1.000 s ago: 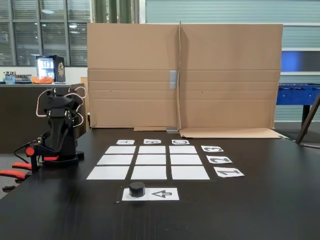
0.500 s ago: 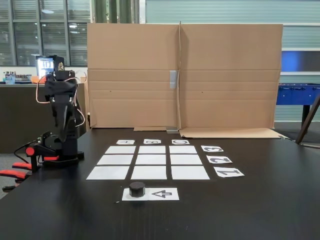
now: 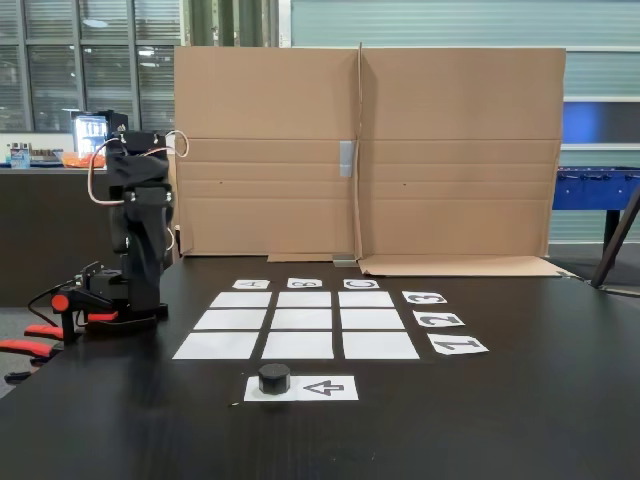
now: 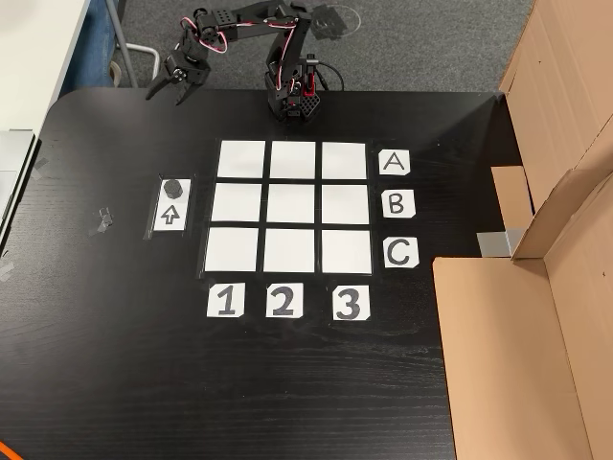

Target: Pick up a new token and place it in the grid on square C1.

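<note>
The black round token sits on one end of the arrow-printed sheet, just outside the grid. Square C1 is a bare white corner cell in line with the "C" and "1" labels. The black arm stands at the table's edge beside row A. In the other view my gripper reaches out from the base toward the token's side, in the air, well short of the token. Its two fingers are spread, open, with nothing between them.
A tall cardboard wall stands along the side of the table beyond column 3. Paper labels A, B, C and 1, 2, 3 edge the grid. A scrap of tape lies near the sheet. Red clamps hold the base.
The arm has unfolded from a low crouch, risen, and its upper part has swung slightly right in the fixed view. Token and papers have not moved.
</note>
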Available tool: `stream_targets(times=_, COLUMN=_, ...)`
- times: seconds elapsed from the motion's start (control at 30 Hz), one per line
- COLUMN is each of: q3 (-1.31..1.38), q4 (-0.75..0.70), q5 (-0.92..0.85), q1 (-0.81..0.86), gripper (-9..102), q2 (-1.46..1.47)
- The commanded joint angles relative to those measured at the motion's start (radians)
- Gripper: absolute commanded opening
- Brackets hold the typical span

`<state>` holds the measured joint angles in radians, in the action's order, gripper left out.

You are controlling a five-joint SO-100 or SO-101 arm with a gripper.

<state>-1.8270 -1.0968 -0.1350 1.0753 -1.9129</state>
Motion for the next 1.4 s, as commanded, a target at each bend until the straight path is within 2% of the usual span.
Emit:
stream_targets(times=0.0, q3=0.115, q4=-0.006, q5=-0.006, q1=-0.031, gripper=33, q2=0.060)
stream_targets(times=0.47, q3=0.649, q4=-0.089, q5=-0.006, q1=-0.123, gripper=34, q2=0.459)
stream_targets(times=0.83, q3=0.983, q4=-0.170, q5=-0.012, q1=-0.256, gripper=37, q2=0.735)
stream_targets(times=1.0, q3=1.075, q4=-0.247, q5=-0.012, q1=-0.319, gripper=39, q2=0.834)
stream_targets(times=1.37, q3=1.088, q4=-0.411, q5=0.067, q1=-0.423, gripper=52, q2=0.899)
